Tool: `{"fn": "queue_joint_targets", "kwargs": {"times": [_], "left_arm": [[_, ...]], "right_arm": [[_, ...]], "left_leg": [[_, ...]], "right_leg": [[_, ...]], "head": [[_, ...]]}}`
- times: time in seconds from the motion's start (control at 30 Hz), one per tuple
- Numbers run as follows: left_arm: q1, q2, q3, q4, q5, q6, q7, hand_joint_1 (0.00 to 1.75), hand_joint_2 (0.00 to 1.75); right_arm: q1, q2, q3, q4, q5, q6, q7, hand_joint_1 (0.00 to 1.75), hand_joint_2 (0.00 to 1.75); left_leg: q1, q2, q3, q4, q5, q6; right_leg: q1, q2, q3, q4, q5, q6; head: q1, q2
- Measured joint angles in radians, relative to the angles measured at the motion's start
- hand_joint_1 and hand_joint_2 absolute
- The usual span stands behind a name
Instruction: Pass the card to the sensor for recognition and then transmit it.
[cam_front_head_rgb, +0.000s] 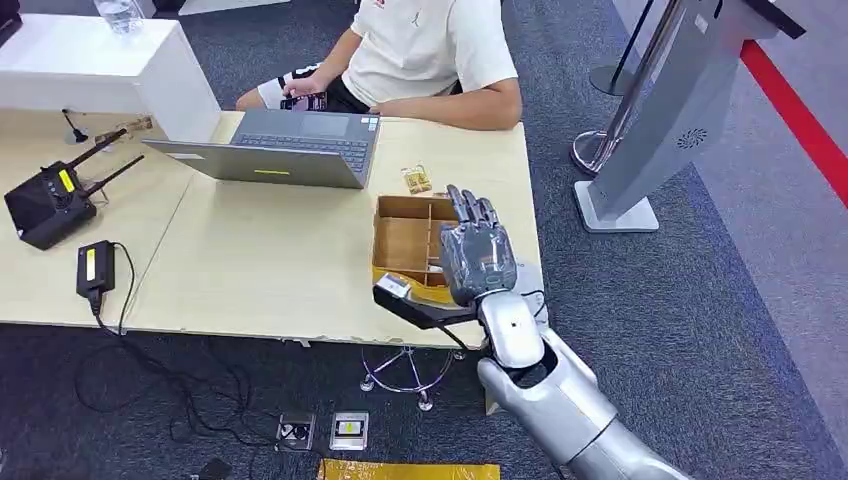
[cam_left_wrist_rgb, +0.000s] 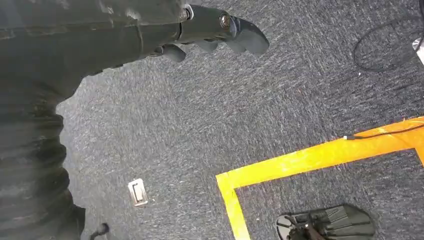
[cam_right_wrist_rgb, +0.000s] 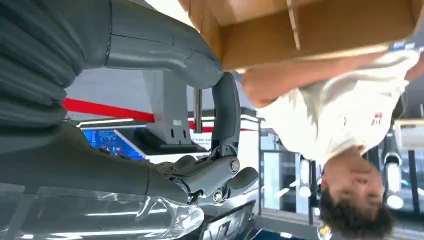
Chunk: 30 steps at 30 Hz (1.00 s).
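Observation:
My right hand (cam_front_head_rgb: 478, 255) is raised at the table's front right corner, back toward me, fingers stretched up over a brown cardboard box (cam_front_head_rgb: 385, 205) with dividers. In the right wrist view the tips of the thumb and index finger meet with nothing between them, the box (cam_right_wrist_rgb: 320, 30) just beyond. A black sensor (cam_front_head_rgb: 418, 306) with a white label is fixed to the wrist, on its left. A small yellowish packet (cam_front_head_rgb: 417, 180) lies behind the box. My left hand (cam_left_wrist_rgb: 210, 30) hangs over the carpet and holds nothing.
A person in a white T-shirt (cam_front_head_rgb: 420, 45) sits across the table with a phone. A grey laptop (cam_front_head_rgb: 290, 150), a black router with antennas (cam_front_head_rgb: 50, 200) and a power adapter (cam_front_head_rgb: 95, 268) lie to the left. A grey kiosk stand (cam_front_head_rgb: 650, 130) is on the right.

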Motion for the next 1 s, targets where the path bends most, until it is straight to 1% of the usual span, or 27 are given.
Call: {"fn": "queue_joint_targets", "kwargs": {"times": [0.03,0.07,0.1,0.13,0.27,0.4,0.6,0.7,0.87,1.0], "left_arm": [[0.000,0.000,0.000,0.000,-0.002,0.000,0.000,0.00,1.75],[0.000,0.000,0.000,0.000,-0.003,0.000,-0.001,0.00,1.75],[0.000,0.000,0.000,0.000,-0.008,0.000,-0.003,0.00,1.75],[0.000,0.000,0.000,0.000,-0.010,0.000,-0.005,0.00,1.75],[0.000,0.000,-0.003,0.000,-0.020,0.000,-0.010,0.00,1.75],[0.000,0.000,-0.003,0.000,-0.022,0.002,-0.011,0.00,1.75],[0.000,0.000,-0.003,0.000,-0.022,0.002,-0.011,0.00,1.75],[0.000,0.000,-0.003,0.000,-0.021,0.002,-0.011,0.00,1.75],[0.000,0.000,-0.003,0.000,-0.019,0.002,-0.011,0.00,1.75],[-0.001,0.000,-0.003,0.000,-0.019,0.003,-0.012,0.00,1.75]], "right_arm": [[0.002,-0.003,-0.002,-0.013,0.000,0.001,0.001,1.75,1.75],[0.004,-0.005,-0.006,-0.026,0.002,0.002,0.002,1.54,1.75],[0.009,-0.009,-0.013,-0.041,0.005,0.003,0.002,1.54,1.75],[0.012,-0.012,-0.018,-0.055,0.008,0.004,0.002,0.00,1.75],[0.033,-0.026,-0.036,-0.095,0.018,0.017,0.008,0.00,1.75],[0.051,-0.035,-0.046,-0.121,0.018,0.060,0.012,0.00,1.75],[0.081,-0.037,-0.042,-0.137,0.009,0.104,-0.004,0.00,1.75],[0.094,-0.037,-0.041,-0.137,0.003,0.114,-0.013,0.00,1.75],[0.107,-0.034,-0.032,-0.132,-0.004,0.114,-0.028,0.00,1.75],[0.107,-0.029,-0.026,-0.105,-0.008,0.086,-0.040,0.00,1.75]], "left_leg": [[0.000,0.000,0.000,0.000,0.000,0.000],[0.000,0.000,0.000,0.000,0.000,0.000],[0.000,0.000,0.000,0.000,0.000,0.000],[0.000,0.000,0.000,0.000,0.000,0.000],[0.000,0.000,0.000,0.000,0.000,0.000],[0.000,0.000,0.000,0.000,0.000,0.000],[0.000,0.000,0.000,0.000,0.000,0.000],[0.000,0.000,0.000,0.000,0.000,0.000],[0.000,0.000,0.000,0.000,0.000,0.000],[0.000,0.000,0.000,0.000,0.000,0.000]], "right_leg": [[0.000,0.000,0.000,0.000,0.000,0.000],[0.000,0.000,0.000,0.000,0.000,0.000],[0.000,0.000,0.000,0.000,0.000,0.000],[0.000,0.000,0.000,0.000,0.000,0.000],[0.000,0.000,0.000,0.000,0.000,0.000],[0.000,0.000,0.000,0.000,0.000,0.000],[0.000,0.000,0.000,0.000,0.000,0.000],[0.000,0.000,0.000,0.000,0.000,0.000],[0.000,0.000,0.000,0.000,0.000,0.000],[0.000,0.000,0.000,0.000,0.000,0.000]], "head": [[0.000,0.000],[0.000,0.000],[0.000,0.000],[0.000,0.000],[0.000,0.000],[0.000,0.000],[0.000,0.000],[0.000,0.000],[0.000,0.000],[0.000,0.000]]}}
